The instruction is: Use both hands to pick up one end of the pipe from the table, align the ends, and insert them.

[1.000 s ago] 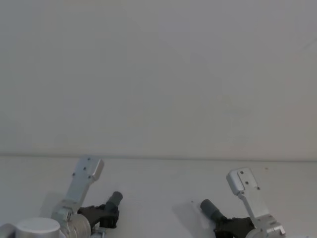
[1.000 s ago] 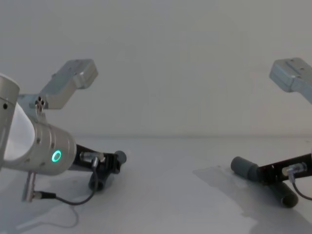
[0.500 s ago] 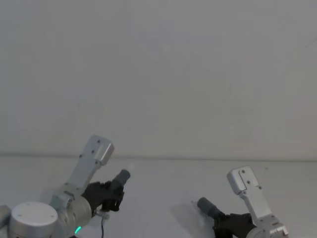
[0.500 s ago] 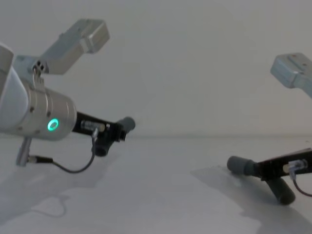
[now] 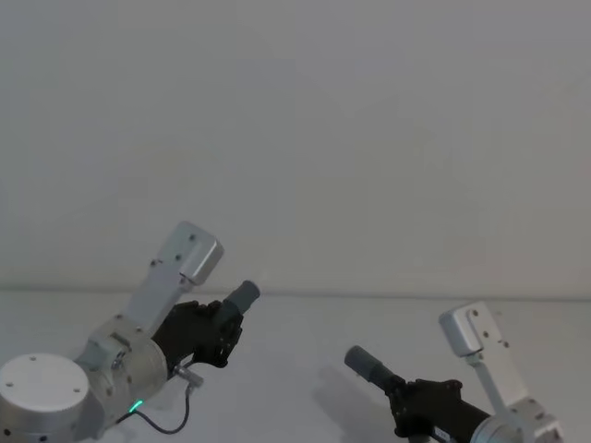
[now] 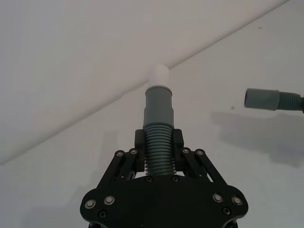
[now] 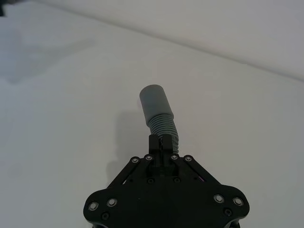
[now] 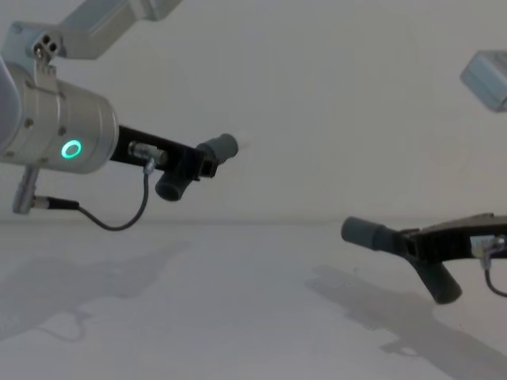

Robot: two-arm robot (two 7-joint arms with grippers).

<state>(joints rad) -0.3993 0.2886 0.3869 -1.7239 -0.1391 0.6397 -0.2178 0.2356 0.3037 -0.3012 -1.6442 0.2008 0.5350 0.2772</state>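
Align step, I judge: my left gripper (image 6: 158, 145) clamps the ribs of the stub piece (image 6: 158, 107), white stub (image 6: 160, 75) ahead of it; my right gripper (image 7: 161, 141) clamps the ribs of the socket piece (image 7: 156, 107), both off the table (image 8: 238, 317). Next: bring the socket mouth (image 8: 349, 230), well apart from and below the stub, onto the stub's axis, then push in. No readable writing; just a green ring light (image 8: 72, 149) on my left arm (image 8: 47, 119).
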